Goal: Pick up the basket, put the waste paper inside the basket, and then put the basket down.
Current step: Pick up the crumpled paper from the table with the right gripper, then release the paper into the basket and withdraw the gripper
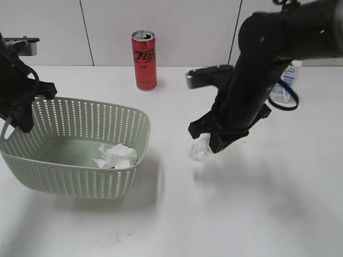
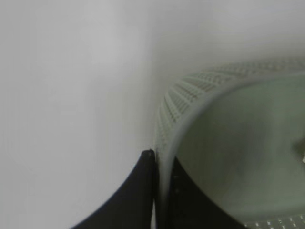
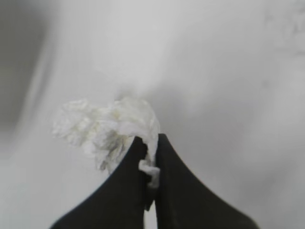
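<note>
The pale green perforated basket (image 1: 80, 144) is tilted and lifted at its left end, with white waste paper wads (image 1: 115, 156) lying inside. My left gripper (image 1: 21, 123) is shut on the basket's left rim; in the left wrist view the jaws (image 2: 162, 164) pinch the basket wall (image 2: 190, 95). My right gripper (image 1: 206, 140) is shut on another waste paper wad (image 1: 199, 146), held just above the table to the right of the basket. In the right wrist view the wad (image 3: 107, 126) hangs from the closed jaws (image 3: 150, 143).
A red drink can (image 1: 144, 60) stands at the back centre. A blue-and-white drink carton (image 1: 285, 83) stands at the back right, partly hidden behind my right arm. The white table (image 1: 241, 214) runs to a white wall at the back.
</note>
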